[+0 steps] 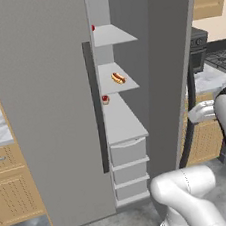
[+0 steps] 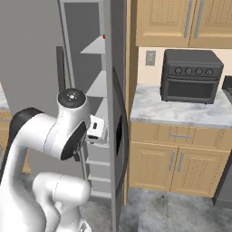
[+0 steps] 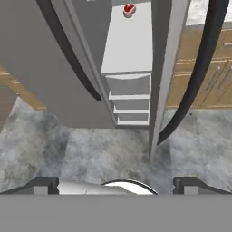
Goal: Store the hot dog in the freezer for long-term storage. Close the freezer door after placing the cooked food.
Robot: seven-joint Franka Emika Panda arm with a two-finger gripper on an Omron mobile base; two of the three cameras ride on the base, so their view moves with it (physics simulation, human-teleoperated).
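Quick count of what's in the kitchen right now. One tall grey fridge, with two doors: the wider plain one (image 1: 44, 109) and the narrower freezer door (image 1: 172, 67), which stands open. Inside the freezer (image 1: 123, 118) I count three white shelves and three white drawers (image 1: 127, 151) stacked under them. One hot dog (image 1: 118, 78), near the front edge of the middle shelf. Two small red things: one (image 1: 105, 99) at the back of the lowest shelf, another (image 1: 93, 28) at the left edge of the top shelf, too small to identify. One black toaster oven (image 2: 190, 76) on the marble counter (image 2: 181, 111). One robot arm, one gripper (image 3: 116, 183).
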